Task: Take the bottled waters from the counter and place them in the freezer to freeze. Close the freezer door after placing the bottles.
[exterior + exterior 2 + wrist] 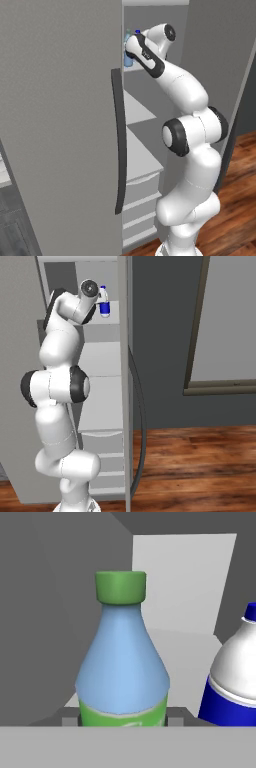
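Observation:
In the hand view a pale blue bottled water [122, 662] with a green cap and green label stands upright between my finger tips; my gripper [122, 718] is shut on it. A second bottle [232, 677], white with a blue label, stands just to its right on the same upper shelf [107, 318] of the freezer [100, 406]. From the left base view my hand [131, 49] reaches in past the edge of the closed door beside the open freezer, with the held bottle [128, 57] partly hidden by that edge. The blue-label bottle [104, 303] also shows beside my wrist. A strip of the counter shows at the far left of the left base view.
The door's long dark bar handle [119, 145] hangs close to my arm's left. Lower pale shelves [140, 160] and white drawers [142, 200] sit below my arm. The other grey door [220, 65] stands to the right. Wood floor [200, 466] lies around the base.

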Controlling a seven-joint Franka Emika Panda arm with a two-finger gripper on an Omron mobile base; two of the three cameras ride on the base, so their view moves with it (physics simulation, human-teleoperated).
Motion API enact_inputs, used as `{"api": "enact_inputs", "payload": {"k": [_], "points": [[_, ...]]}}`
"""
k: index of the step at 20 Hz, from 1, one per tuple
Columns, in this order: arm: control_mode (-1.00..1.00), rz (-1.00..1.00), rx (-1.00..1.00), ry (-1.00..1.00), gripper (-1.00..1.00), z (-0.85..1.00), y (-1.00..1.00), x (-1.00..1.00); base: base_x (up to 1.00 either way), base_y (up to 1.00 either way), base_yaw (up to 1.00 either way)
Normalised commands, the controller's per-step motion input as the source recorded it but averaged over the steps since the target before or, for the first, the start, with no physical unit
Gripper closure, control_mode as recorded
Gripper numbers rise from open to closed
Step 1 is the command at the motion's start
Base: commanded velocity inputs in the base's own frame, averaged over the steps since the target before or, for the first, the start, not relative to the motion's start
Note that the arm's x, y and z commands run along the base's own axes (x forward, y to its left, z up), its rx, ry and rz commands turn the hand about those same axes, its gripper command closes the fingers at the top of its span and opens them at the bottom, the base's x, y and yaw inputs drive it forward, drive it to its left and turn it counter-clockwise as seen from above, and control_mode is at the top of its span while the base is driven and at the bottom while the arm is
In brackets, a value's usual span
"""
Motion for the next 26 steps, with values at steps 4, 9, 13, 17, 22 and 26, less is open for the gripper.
{"api": "enact_inputs", "payload": {"k": [4, 9, 13, 17, 22, 26], "points": [[-1.00, 0.00, 0.00, 0.00, 1.00, 0.00, 0.00, 0.08, 0.00, 0.00, 0.00], [-1.00, 0.00, 0.00, 0.00, 1.00, -0.11, 0.00, 0.02, 0.00, 0.00, 0.00], [-1.00, 0.00, 0.00, 0.00, 1.00, -0.24, 0.00, 0.00, 0.00, 0.00, 0.00], [-1.00, 0.00, 0.00, 0.00, 1.00, -0.33, 0.00, 0.00, 0.00, 0.00, 0.00], [-1.00, 0.00, 0.00, -0.03, 1.00, -0.19, 0.00, 0.00, 0.00, 0.00, 0.00], [-1.00, 0.00, 0.00, 0.01, -1.00, -0.02, 0.00, 0.00, 0.00, 0.00, 0.00]]}}
